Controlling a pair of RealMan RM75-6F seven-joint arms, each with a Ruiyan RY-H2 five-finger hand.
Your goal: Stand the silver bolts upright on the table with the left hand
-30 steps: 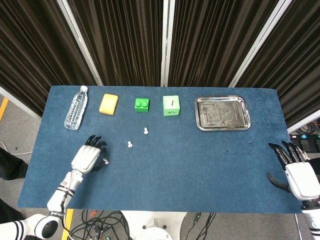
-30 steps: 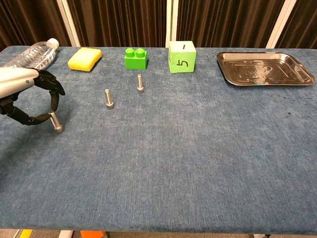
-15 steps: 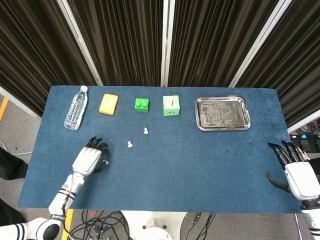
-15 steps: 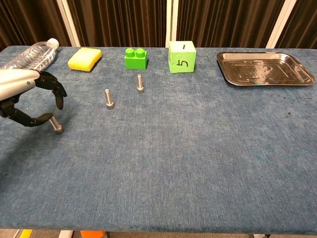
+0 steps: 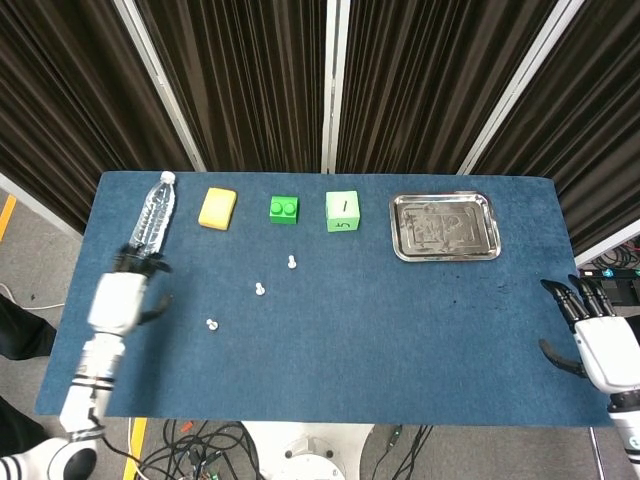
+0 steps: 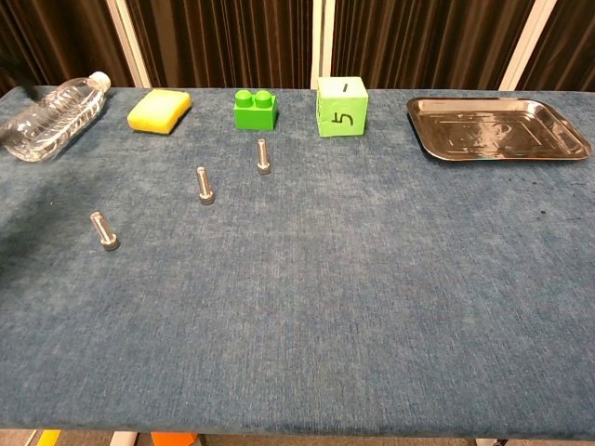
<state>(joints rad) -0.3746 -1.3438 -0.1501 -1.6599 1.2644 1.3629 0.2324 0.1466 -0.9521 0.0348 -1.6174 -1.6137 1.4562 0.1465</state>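
I am in a robot test room: dark curtains (image 5: 250,80) hang behind my blue tabletop (image 5: 400,330), and loose cables (image 5: 200,450) lie on the floor below.

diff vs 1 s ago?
The left robot hand let go of the nearest bolt and pulled back to the left, off the bolt and out of the chest view. That bolt now stands alone. The other two bolts and the right robot hand barely changed.

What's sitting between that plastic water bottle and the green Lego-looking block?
A yellow sponge lies between the water bottle and the green block, all along the table's far edge. Both the head and chest views show it.
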